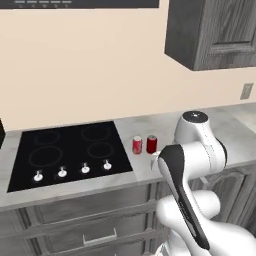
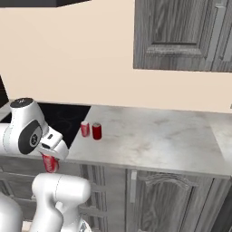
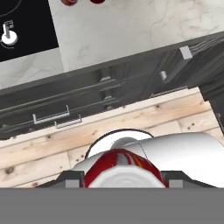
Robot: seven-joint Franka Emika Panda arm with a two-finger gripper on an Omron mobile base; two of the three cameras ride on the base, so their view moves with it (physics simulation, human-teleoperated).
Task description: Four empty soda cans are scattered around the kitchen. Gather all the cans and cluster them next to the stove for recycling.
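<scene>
My claw [image 3: 124, 183] grips a can [image 3: 122, 168] off the counter's [image 2: 149, 136] front edge; swung in low, it may clip that edge.

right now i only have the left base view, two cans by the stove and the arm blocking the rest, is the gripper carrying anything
Observer: Yes. In the right base view the gripper is shut on a third red can, held in front of the counter edge, above the level of its top.
Operator: is it over the counter yet
Observer: No. The hand view looks down past the held can at plank floor and drawer fronts.
Operator: room next to the other two?
Observer: The right base view shows bare marble to the right of the two standing cans, which sit beside the stove.
</scene>
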